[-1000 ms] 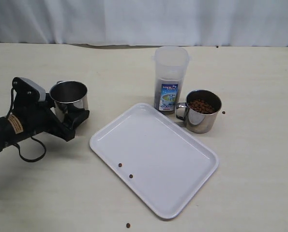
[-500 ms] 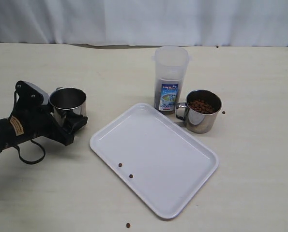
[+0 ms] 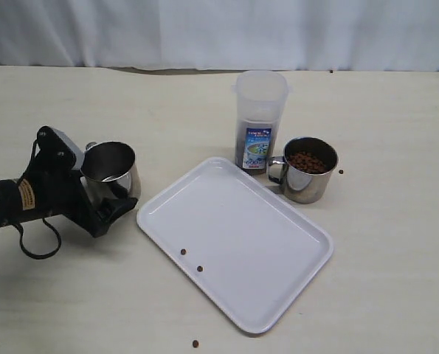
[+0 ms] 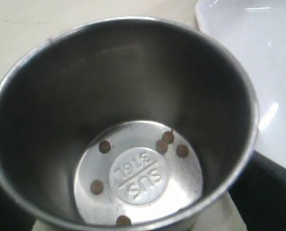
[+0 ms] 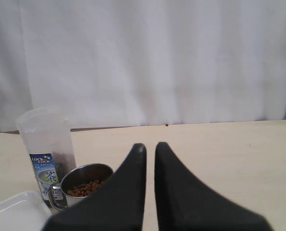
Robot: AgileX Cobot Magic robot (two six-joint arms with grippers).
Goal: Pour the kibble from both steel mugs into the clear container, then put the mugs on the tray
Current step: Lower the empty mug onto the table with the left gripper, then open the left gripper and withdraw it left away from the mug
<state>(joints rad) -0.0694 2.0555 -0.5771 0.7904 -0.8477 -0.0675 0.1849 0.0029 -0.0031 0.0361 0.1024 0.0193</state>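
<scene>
**Steel mug near-empty, now edging up to the tray**

Steel mug on the left has shifted down and right over the last sec. It was further toward upper left, and now hangs tilted just beside the tray's left corner. Left arm rolled w/ it. Left jaws sit either side of the mug wall. Since it leans w/o tipping, I judge they're pinching it, tho the grip may be easing.

Left wrist cam shows only a few pellets on the stamped base, so this mug's pour is basically done. Dark kibble shows inside the clear container at upper centre. Next for this mug, I reckon, is the tabletop just left of the tray, not more pouring.

Other mug, right of centre, stands upright and full, handle toward the container. Right jaws are pressed together, holding nothing, well apart from that mug and out of the exterior cam. So approx half the job remains.

Room:
- **Tray:** the middle is bare except two stray pellets at lower left, plenty for both mugs.
- **Rim:** the low rim at the left corner needs avoiding, and the mug's base looks close to it.
- **Full mug:** it sits just beside the tray's upper-right rim and near the container, so the handle side is boxed in. Approach from the right of frame looks freer.
- **Tabletop:** open along bottom and right, w/ a few loose pellets.
</scene>
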